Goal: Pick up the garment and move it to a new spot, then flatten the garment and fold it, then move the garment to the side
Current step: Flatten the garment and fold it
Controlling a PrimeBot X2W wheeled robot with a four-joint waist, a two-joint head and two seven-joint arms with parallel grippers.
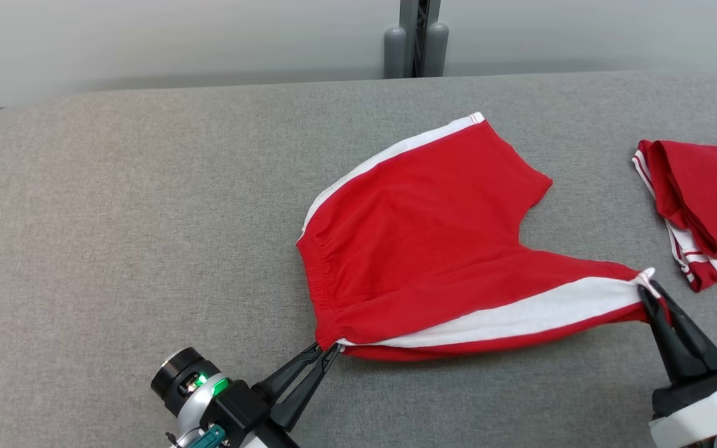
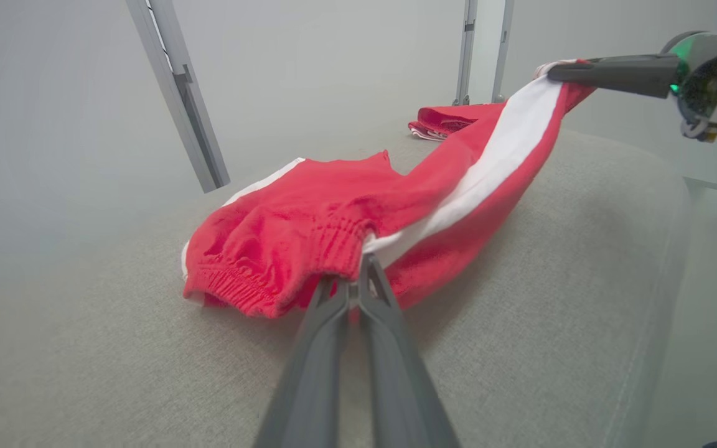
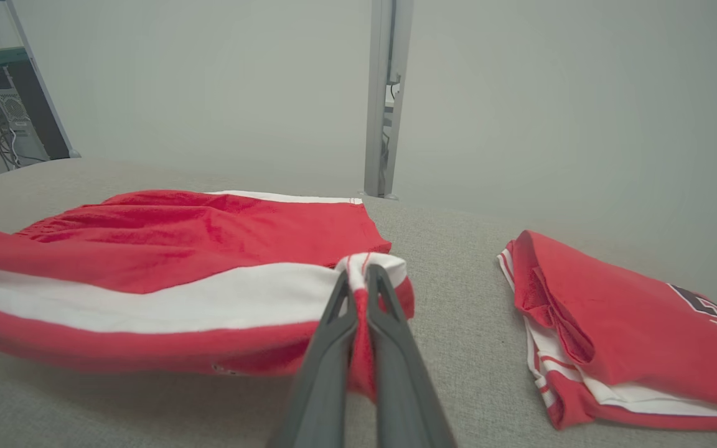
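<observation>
Grey felt-like cloth covers the broad table (image 1: 116,218). Nearest, the left gripper (image 1: 328,350) has its fingers clenched on the elastic waistband corner of the red fabric shorts with white side stripes (image 1: 421,236). The right gripper (image 1: 648,292) is clamped on the hem of the near leg, raised off the surface, so the white stripe stretches between them. Beyond, the far leg lies flat mid-table. A folded red garment with white trim (image 1: 707,205) rests apart at the right, and a grey metal post (image 1: 417,37) stands behind the far edge.
</observation>
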